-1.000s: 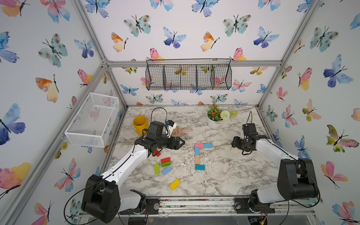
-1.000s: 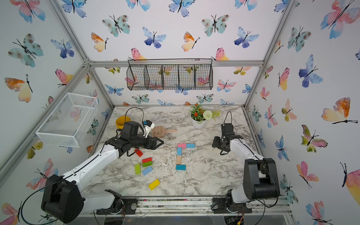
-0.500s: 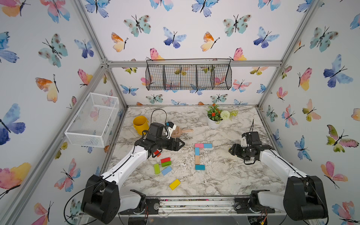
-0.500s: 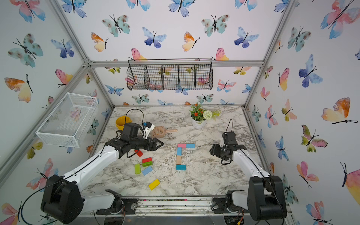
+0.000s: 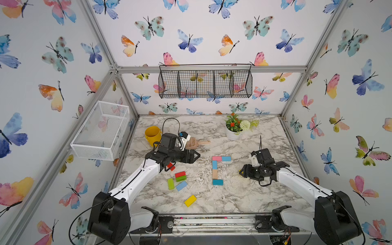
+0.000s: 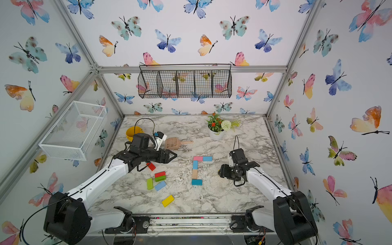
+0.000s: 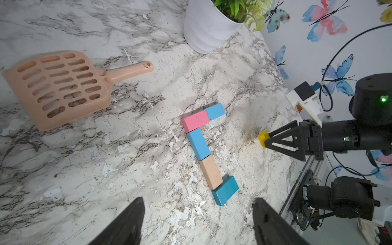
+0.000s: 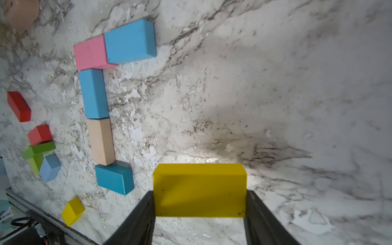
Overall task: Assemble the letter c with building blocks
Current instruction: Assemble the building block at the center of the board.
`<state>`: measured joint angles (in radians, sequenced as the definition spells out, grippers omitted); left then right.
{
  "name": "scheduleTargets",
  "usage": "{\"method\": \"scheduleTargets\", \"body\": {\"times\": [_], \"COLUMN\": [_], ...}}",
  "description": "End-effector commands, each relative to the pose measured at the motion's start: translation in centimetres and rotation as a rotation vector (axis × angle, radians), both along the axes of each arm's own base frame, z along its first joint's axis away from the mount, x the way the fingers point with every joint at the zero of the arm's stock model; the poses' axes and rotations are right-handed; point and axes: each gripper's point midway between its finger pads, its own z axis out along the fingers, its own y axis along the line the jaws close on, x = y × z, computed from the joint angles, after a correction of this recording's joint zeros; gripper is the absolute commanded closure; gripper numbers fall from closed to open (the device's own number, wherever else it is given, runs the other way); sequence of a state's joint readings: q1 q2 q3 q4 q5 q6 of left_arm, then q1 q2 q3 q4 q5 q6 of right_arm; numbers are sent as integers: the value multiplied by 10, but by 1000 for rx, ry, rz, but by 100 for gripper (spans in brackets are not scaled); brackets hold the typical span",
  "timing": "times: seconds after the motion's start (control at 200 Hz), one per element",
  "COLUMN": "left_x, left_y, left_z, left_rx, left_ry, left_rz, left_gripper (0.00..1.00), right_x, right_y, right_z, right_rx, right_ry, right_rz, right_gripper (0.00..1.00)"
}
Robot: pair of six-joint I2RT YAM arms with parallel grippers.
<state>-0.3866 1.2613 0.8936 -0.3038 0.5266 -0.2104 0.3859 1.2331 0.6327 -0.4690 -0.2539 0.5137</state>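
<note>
Building blocks [image 5: 214, 174] form an unfinished C on the marble table [image 5: 244, 197], between the two grippers. A pink block [image 8: 90, 52] sits at the corner with a light blue block [image 8: 130, 41] touching its end. From the pink one runs a touching column of a second light blue block [image 8: 93, 93], a tan block [image 8: 100, 141] and a teal block [image 8: 114, 178]. The right gripper [image 8: 199, 192] has its jaws partly closed on a yellow block [image 8: 199, 180], clamped by its short ends, most of it jutting past the fingertips; whether it touches the marble cannot be told. The teal block lies just ahead of these jaws and off to one side, near the held block's corner but apart from it, and the rest of the C stretches farther ahead on that side. The left gripper [image 7: 197, 200] has its jaws spread wide with nothing between them, and the C lies ahead of its tips, clear of them. Behind those jaws, beneath the arm, lies a red block [image 5: 170, 166]. Farther back are a second red block [image 5: 180, 174], a dark green block [image 5: 181, 178], a light green block [image 5: 170, 183], a pale blue block [image 5: 181, 186] and a loose yellow block [image 5: 190, 200]. A tan scoop [image 7: 59, 89] lies off to the side of the left jaws away from the teal block, and a white plant pot [image 7: 203, 31] stands farther ahead.
</note>
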Motion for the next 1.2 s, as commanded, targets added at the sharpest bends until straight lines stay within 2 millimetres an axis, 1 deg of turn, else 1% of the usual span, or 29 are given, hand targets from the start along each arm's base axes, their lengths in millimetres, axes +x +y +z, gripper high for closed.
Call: {"method": "scheduleTargets", "body": {"times": [0.0, 0.135, 0.23, 0.511, 0.636, 0.901, 1.196], "left_x": [-1, 0, 0, -1, -1, 0, 1], "left_y": [0, 0, 0, 1, 1, 2, 3], "left_z": [9, 10, 8, 8, 7, 7, 7], "left_rx": [-28, -32, -35, -37, -38, -37, -40], "left_ry": [-17, -15, -8, -6, -2, -5, 0], "left_rz": [-3, -2, -4, -3, -2, 4, 7], "left_gripper": [19, 19, 19, 19, 19, 19, 19], "right_x": [-2, -6, -9, -30, -33, -32, -31], "right_y": [4, 19, 28, 57, 62, 68, 80], "right_z": [3, 7, 6, -14, -21, -25, -29], "right_rx": [-66, -114, -146, -158, -183, -176, -143], "right_ry": [4, -21, -23, 11, 25, 30, 34], "right_rz": [-20, 0, 17, 56, 72, 75, 82], "right_gripper": [46, 46, 46, 46, 45, 44, 44]}}
